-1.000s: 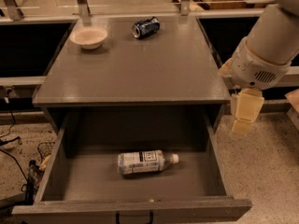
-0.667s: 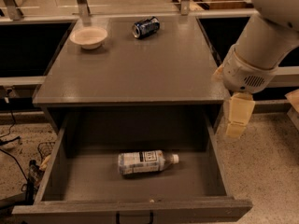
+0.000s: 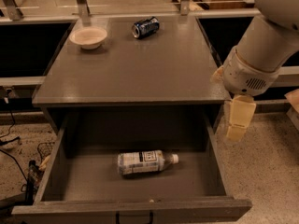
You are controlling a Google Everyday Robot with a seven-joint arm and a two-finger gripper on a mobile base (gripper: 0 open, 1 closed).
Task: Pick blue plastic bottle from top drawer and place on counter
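Observation:
The blue plastic bottle (image 3: 145,162) lies on its side in the middle of the open top drawer (image 3: 56,171), white cap pointing right. The grey counter (image 3: 135,64) spreads above the drawer. My gripper (image 3: 238,120) hangs from the white arm at the right, just outside the drawer's right wall and below the counter's right front corner. It is above and to the right of the bottle and not touching it. It holds nothing that I can see.
A dark blue soda can (image 3: 145,27) lies on its side at the back of the counter. A pale bowl (image 3: 88,36) stands at the back left. Cables (image 3: 14,143) lie on the floor at the left. Speckled floor shows at the right.
The arm and gripper have shifted a little to the left, toward the drawer's right side. The bottle, can and bowl have not moved.

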